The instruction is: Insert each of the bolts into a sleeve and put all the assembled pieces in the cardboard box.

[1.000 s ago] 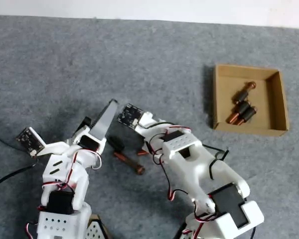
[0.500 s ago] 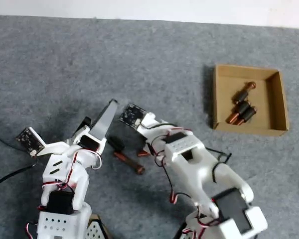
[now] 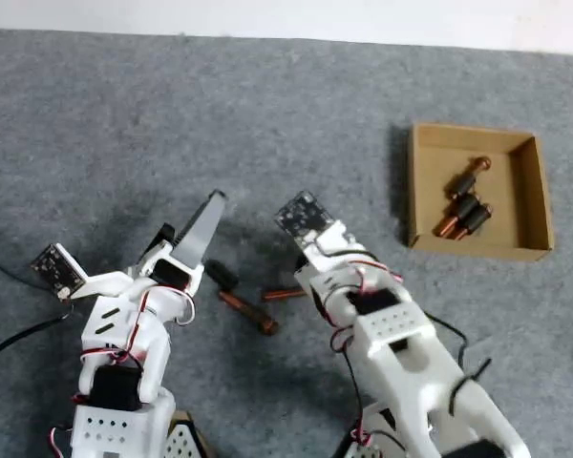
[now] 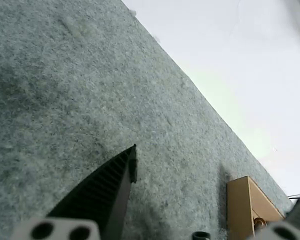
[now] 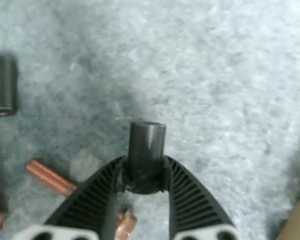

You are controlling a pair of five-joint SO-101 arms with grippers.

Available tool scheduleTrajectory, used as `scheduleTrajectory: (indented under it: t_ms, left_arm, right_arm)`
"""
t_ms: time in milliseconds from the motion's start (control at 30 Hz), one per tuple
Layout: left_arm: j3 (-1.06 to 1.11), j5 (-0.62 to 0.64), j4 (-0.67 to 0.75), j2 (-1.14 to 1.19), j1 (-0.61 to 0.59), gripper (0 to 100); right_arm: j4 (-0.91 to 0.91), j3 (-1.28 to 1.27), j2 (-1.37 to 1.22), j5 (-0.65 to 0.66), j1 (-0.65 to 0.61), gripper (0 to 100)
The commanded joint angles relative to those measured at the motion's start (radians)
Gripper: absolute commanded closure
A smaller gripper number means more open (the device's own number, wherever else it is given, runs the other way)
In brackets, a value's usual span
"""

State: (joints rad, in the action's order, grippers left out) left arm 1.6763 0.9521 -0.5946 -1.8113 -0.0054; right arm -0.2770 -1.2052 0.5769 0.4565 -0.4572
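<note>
A black sleeve (image 5: pixel 147 139) is being clamped between the fingers of the right end effector (image 5: pixel 145 165). A bolt (image 3: pixel 285 294), a second bolt (image 3: pixel 246 312) and a spare sleeve (image 3: pixel 222 276) are lying between it and the left end effector (image 3: pixel 193 221), which is being held open and empty. Three assembled pieces (image 3: pixel 463 205) are lying in the box (image 3: pixel 415 191), well apart from both.

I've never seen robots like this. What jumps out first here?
The right gripper pinches a short black sleeve near the middle of the grey mat. At the far right sits the cardboard box with three assembled pieces inside, and loose copper bolts lie close to the held sleeve.
</note>
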Motion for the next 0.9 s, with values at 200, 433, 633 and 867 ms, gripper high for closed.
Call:
scheduleTrajectory:
  t_ms: [200, 433, 633, 867]
  left_arm:
    - [-0.035, -0.106, -0.130, -0.013, 0.154, 64]
    - [-0.110, -0.215, -0.324, -0.012, 0.268, 65]
    - [-0.179, -0.342, -0.466, -0.012, 0.305, 65]
    - [-0.186, -0.365, -0.482, -0.016, 0.266, 65]
  right_arm:
    - [0.030, -0.093, 0.229, -0.020, 0.022, 99.3]
    - [0.030, -0.084, 0.245, -0.114, 0.140, 99.3]
    - [0.030, -0.084, 0.246, -0.212, 0.260, 99.3]
    - [0.030, -0.091, 0.246, -0.224, 0.278, 99.3]
